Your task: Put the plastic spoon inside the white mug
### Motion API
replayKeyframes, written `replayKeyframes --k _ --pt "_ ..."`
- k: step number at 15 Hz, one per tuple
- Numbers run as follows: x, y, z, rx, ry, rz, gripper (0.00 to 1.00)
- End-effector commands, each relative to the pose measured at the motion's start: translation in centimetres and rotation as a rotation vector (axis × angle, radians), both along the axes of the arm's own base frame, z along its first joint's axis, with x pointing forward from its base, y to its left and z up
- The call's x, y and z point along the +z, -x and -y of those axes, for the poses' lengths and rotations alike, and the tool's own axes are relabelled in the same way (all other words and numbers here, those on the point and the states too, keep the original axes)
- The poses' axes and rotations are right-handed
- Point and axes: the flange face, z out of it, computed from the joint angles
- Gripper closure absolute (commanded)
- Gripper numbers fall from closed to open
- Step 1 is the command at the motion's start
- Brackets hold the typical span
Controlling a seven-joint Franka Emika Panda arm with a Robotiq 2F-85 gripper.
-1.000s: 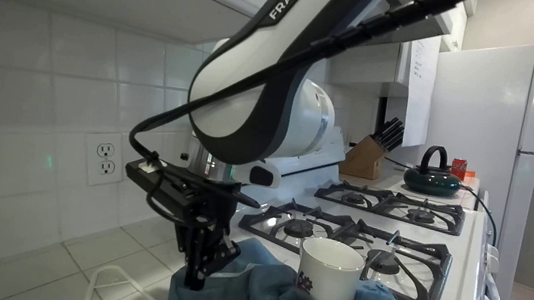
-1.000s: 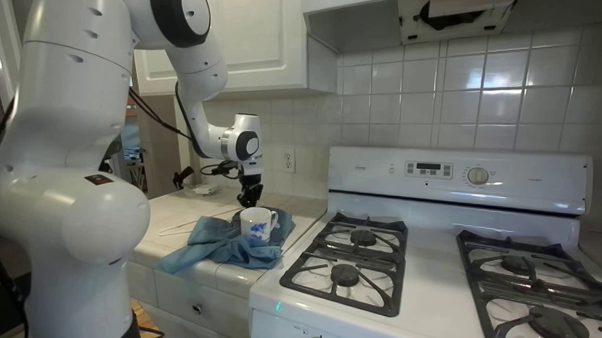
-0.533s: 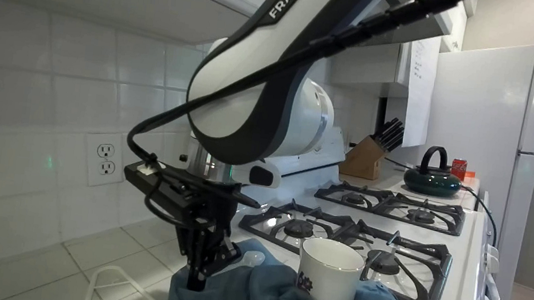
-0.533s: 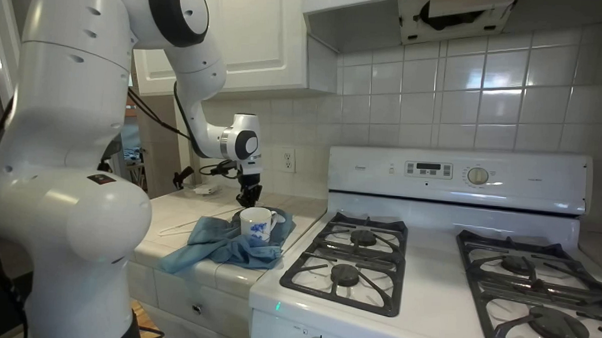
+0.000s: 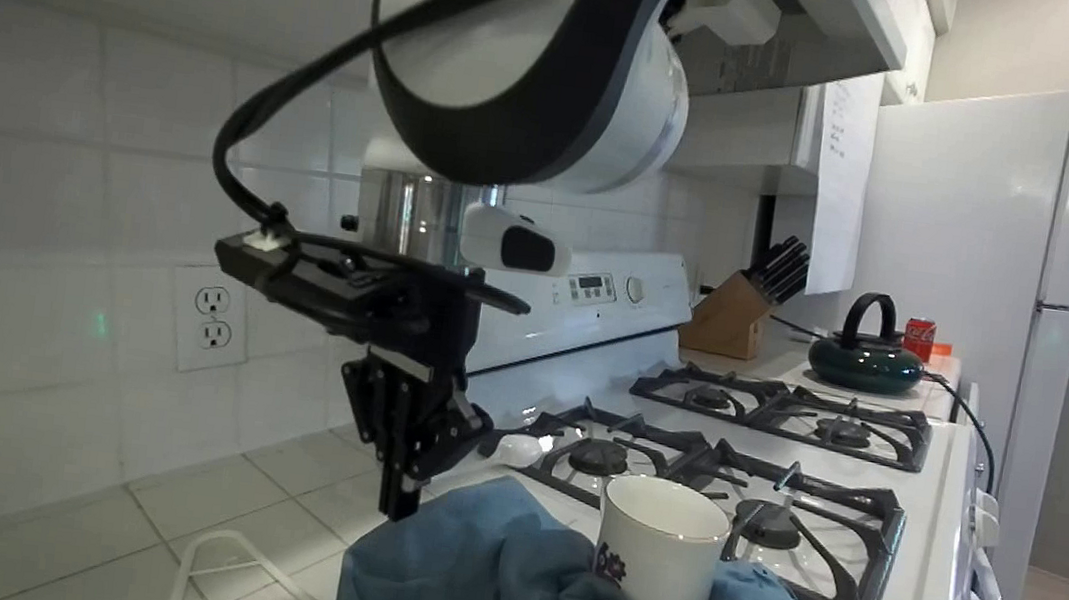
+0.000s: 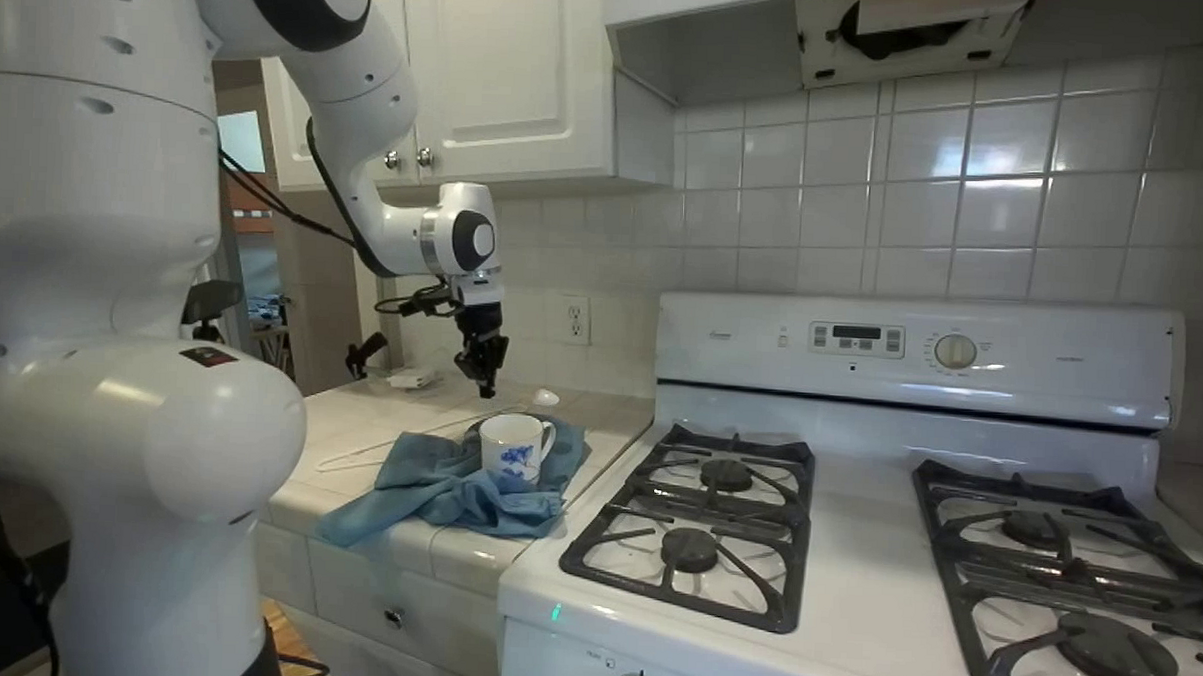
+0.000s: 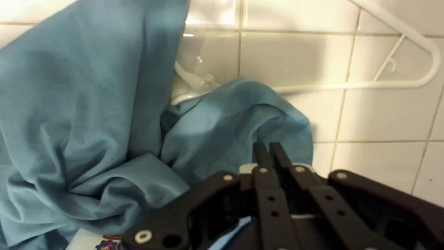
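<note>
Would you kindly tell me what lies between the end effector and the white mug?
In an exterior view, folds of the blue cloth show between the end effector and the white mug, with the plastic spoon higher up; the wrist view agrees.

"Coca-Cola" on red can (image 5: 919, 338).

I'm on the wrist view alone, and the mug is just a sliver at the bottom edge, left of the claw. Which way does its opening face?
Observer: Upward. In an exterior view the white mug shows its open top.

Operator: Is the plastic spoon clear of the cloth?

Observer: Its bowl looks clear: in both exterior views it shows above the cloth, with a gap between them.

Operator: And where's the mug's handle?

Observer: On the side toward the stove, as an exterior view shows.
</note>
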Motion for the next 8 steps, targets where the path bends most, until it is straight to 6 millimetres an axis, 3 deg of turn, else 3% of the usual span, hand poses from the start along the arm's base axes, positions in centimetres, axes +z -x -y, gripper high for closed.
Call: replayKeyframes --k 1,8 --pt "3.5 2.3 -0.4 -0.039 -0.013 0.001 0.99" --pt "9.8 6.0 0.5 -0.063 -0.181 0.081 0.99"
